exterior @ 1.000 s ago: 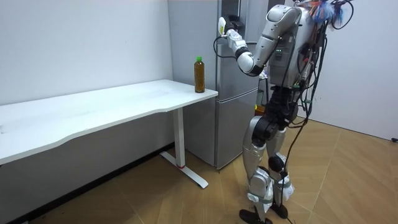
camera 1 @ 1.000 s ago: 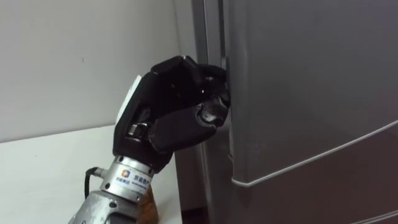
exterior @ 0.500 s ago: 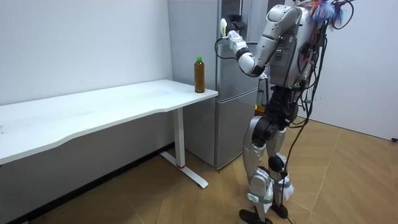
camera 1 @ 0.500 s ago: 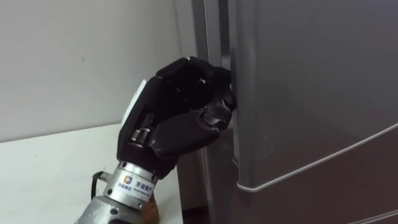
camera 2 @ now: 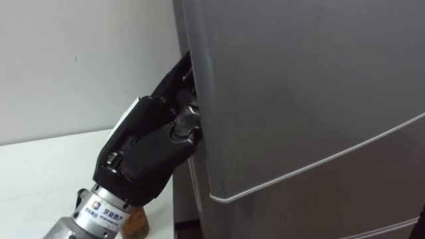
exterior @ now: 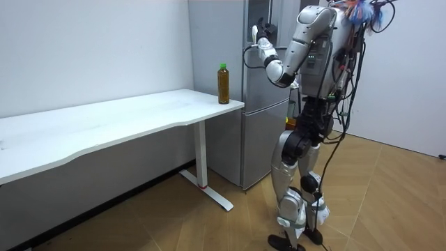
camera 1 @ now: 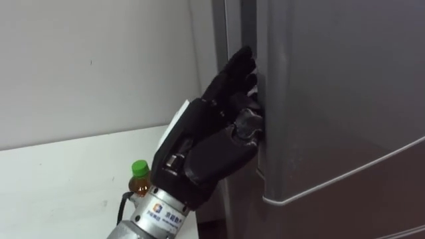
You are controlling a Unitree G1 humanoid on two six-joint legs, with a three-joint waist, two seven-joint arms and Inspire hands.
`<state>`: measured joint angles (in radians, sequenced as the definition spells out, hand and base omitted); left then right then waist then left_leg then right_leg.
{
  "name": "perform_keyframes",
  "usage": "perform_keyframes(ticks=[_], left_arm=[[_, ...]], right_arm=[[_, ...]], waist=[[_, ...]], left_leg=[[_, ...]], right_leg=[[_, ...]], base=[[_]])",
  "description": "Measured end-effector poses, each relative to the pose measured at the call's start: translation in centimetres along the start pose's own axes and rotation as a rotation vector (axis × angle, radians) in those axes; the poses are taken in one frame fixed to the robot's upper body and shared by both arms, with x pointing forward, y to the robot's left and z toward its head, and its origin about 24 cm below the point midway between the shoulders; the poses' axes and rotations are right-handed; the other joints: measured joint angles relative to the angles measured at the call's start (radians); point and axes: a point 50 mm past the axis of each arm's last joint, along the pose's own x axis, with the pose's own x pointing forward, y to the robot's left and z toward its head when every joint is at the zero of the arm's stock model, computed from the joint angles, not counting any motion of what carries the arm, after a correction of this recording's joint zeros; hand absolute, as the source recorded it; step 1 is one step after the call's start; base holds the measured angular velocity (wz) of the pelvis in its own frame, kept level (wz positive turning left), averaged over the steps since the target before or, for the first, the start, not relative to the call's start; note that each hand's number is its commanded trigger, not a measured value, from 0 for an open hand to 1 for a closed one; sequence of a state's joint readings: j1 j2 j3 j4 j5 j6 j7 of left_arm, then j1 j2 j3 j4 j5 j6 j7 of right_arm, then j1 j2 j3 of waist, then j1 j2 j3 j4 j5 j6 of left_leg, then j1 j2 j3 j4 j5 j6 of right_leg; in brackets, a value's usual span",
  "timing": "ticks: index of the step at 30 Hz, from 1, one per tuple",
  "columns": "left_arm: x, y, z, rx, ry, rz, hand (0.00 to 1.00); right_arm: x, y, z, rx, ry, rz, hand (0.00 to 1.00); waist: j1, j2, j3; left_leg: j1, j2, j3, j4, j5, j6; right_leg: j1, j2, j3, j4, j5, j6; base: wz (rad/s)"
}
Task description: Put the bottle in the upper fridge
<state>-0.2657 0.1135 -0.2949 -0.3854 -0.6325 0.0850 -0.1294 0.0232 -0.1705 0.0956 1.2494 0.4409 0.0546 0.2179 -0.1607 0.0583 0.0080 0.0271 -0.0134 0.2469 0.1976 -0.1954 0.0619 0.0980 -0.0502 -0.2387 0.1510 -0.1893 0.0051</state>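
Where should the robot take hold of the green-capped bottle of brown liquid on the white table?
Round the straight middle of the green-capped brown bottle, coming level from the side near the grey fridge: it stands upright at that corner of the white table.

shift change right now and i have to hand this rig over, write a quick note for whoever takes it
Left hand: raised at the left edge of the upper fridge door; grip there unclear.
Bottle: upright, green cap on, at the corner of the white table nearest the fridge; no hand on it.
Done: robot stands at the fridge, hand at the door edge.
Left: swing the upper door open, fetch the bottle, set it inside.
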Motion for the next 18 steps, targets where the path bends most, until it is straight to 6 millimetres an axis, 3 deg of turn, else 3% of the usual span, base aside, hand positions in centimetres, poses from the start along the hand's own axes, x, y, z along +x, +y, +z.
perform_keyframes(ticks=[14,15,16,17,18], left_arm=[[-0.2,-1.1,-0.9,-0.028,0.034,-0.157,0.02],[-0.2,-1.4,-1.0,-0.035,0.038,-0.184,0.09],[-0.2,-1.6,-1.1,-0.039,0.039,-0.207,0.25],[-0.2,-1.7,-1.1,-0.041,0.041,-0.219,0.54],[-0.2,-2.0,-1.2,-0.046,0.045,-0.244,0.72]], right_arm=[[-0.3,-0.9,0.2,0.025,-0.014,-0.004,0.00],[-0.3,-0.8,0.2,0.026,-0.014,-0.001,0.00],[-0.3,-0.8,0.2,0.026,-0.015,0.004,0.00],[-0.3,-0.8,0.2,0.026,-0.015,0.005,0.00],[-0.3,-0.8,0.3,0.028,-0.016,0.006,0.00]], waist=[[-0.034,0.004,0.0001],[-0.037,0.004,0.0003],[-0.041,0.004,0.0002],[-0.044,0.004,0.0002],[-0.052,0.004,0.0002]], left_leg=[[0.002,0.000,0.017,0.005,-0.009,0.018],[0.003,0.000,0.021,0.005,-0.009,0.019],[0.003,0.000,0.024,0.005,-0.009,0.020],[0.003,0.000,0.025,0.005,-0.009,0.020],[0.003,0.000,0.027,0.005,-0.009,0.021]], right_leg=[[-0.001,0.000,0.024,0.002,0.019,0.013],[-0.001,0.000,0.028,0.002,0.021,0.014],[-0.003,0.000,0.033,0.002,0.023,0.015],[-0.004,0.000,0.035,0.002,0.023,0.015],[-0.005,0.000,0.039,0.002,0.025,0.016]], base=[[-0.04],[-0.09],[-0.09],[-0.08],[-0.08]])
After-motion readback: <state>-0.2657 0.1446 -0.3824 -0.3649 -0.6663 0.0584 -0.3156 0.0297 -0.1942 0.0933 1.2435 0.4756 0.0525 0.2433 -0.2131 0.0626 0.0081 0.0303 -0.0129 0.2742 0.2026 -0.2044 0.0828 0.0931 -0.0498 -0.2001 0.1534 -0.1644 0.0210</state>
